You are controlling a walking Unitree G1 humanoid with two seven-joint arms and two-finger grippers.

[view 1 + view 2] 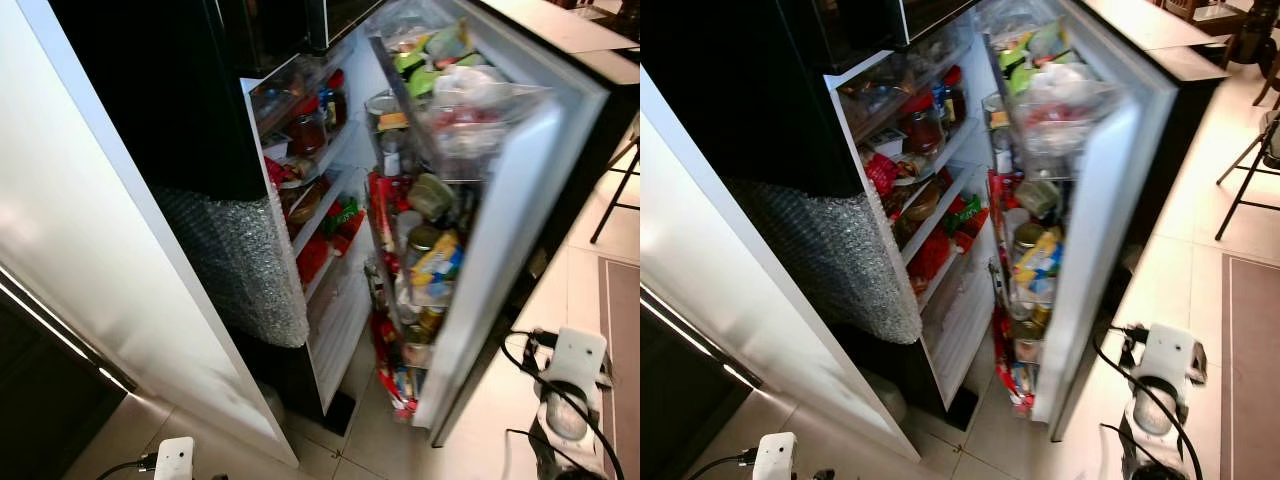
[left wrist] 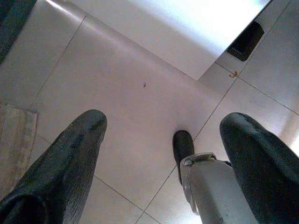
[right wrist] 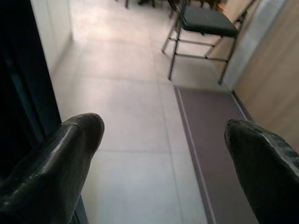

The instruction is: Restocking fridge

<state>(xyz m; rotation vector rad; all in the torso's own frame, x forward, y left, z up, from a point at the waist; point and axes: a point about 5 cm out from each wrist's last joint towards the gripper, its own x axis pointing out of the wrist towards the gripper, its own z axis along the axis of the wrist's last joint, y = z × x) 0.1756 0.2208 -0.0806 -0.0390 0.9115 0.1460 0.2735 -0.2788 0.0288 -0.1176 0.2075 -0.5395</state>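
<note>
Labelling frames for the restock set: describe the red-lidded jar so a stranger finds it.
The fridge stands open, its door swung right. On the upper inside shelf stands the jar, left of a darker bottle. It is the squat one with a wide red lid and reddish-brown contents.

Blurred jars and packets crowding the fridge door, labels unreadable.

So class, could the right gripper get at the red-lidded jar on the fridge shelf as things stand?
Probably not yet: the right gripper hangs open and low over floor, and the open door stands between it and the red-lidded jar.
</note>
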